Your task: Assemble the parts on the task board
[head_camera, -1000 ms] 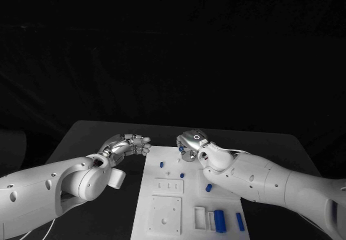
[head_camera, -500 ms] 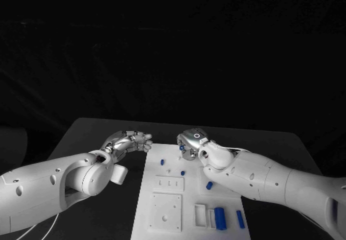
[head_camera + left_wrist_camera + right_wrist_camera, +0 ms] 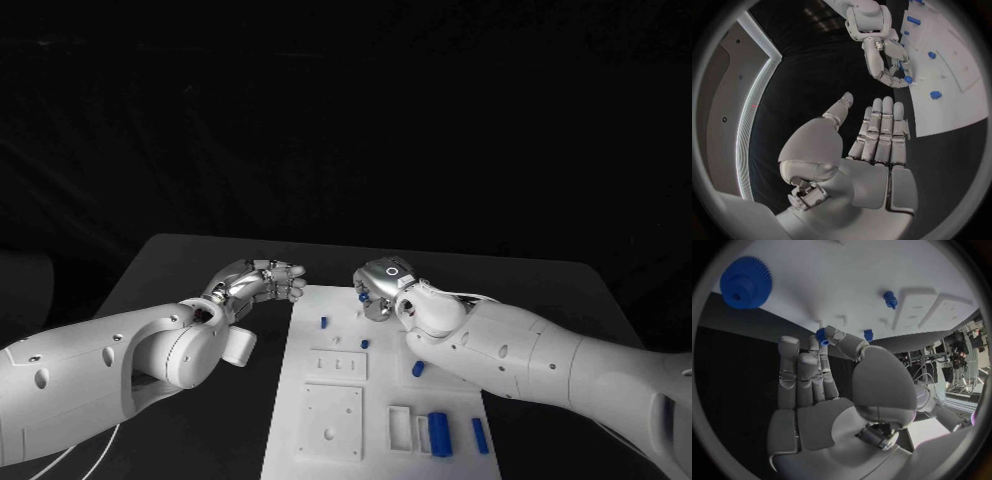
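Black table (image 3: 173, 270) and dark room all round; the white board (image 3: 382, 400) lies lengthwise away from me between my two arms.

My right hand (image 3: 384, 289) hangs over the board's far end and pinches a small blue part (image 3: 822, 336) at its fingertips; from the left wrist view I see the same part (image 3: 907, 79) held just off the board's edge. The other fingers lie nearly straight beside it.

My left hand (image 3: 263, 283) sits off the board's far-left corner, over bare table. Its fingers lie flat and together with the thumb out, holding nothing.

On the board, a blue gear (image 3: 746, 282) lies flat near one end, and a small peg (image 3: 890, 299) stands close to the raised white blocks. More blue pieces (image 3: 440, 438) lie at the near end.

What matters next, I judge: the board surface lies straight ahead of the right fingertips, close, so the held part goes down from there. The right hand is plainly the nearer one. I cannot tell which seat the part belongs to.
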